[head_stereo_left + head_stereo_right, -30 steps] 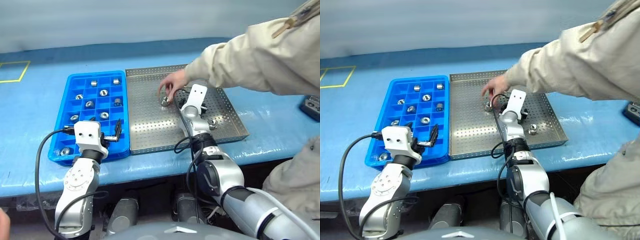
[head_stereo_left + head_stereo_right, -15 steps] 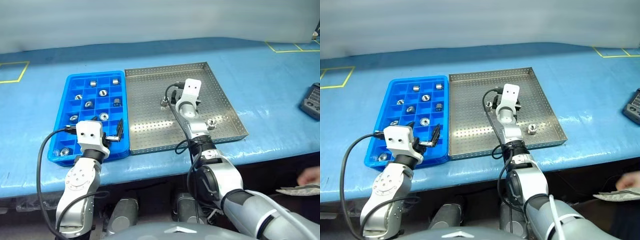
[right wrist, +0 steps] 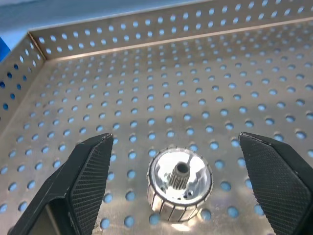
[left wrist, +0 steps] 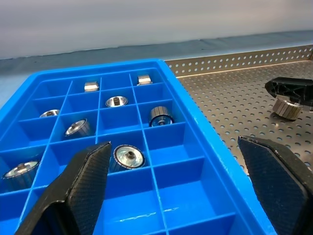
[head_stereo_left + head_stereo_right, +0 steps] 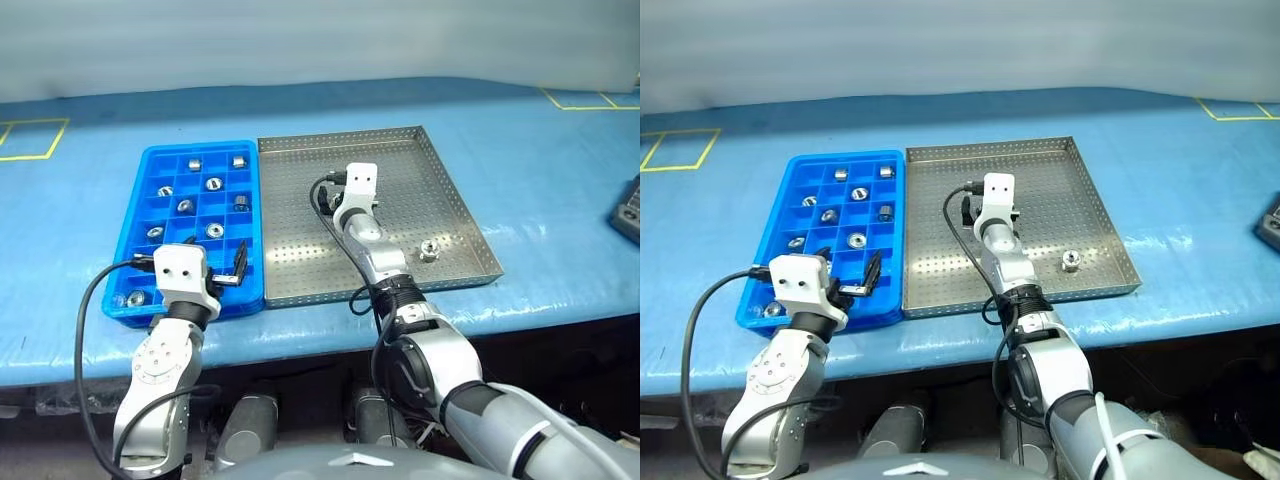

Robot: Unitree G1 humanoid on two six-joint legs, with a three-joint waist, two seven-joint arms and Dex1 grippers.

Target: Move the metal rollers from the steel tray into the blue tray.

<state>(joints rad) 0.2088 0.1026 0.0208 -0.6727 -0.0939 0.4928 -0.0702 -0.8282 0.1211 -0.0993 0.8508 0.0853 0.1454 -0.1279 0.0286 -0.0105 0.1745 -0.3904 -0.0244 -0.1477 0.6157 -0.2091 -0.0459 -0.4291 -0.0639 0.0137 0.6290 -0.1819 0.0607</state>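
Note:
The steel tray (image 5: 300, 270) lies right of the blue tray (image 5: 130, 240) on the blue table. One metal roller (image 3: 180, 183) stands on the perforated floor between the fingers of my right gripper (image 3: 175, 139), which is open and not touching it. This gripper (image 5: 325, 197) hangs low over the steel tray's left middle. A second roller (image 5: 428, 250) sits near the tray's front right. Several rollers (image 4: 128, 156) rest in the blue tray's compartments. My left gripper (image 5: 215, 268) is open and holds nothing, hovering over the blue tray's near edge.
A dark device (image 5: 628, 210) lies at the table's right edge. Yellow tape marks (image 5: 30, 140) sit at the far left and far right of the table. Bare blue table surrounds both trays.
A person's arm and hand that reached into the steel tray have withdrawn. My right gripper swung left across the tray and now brackets a roller. The left arm stayed put.

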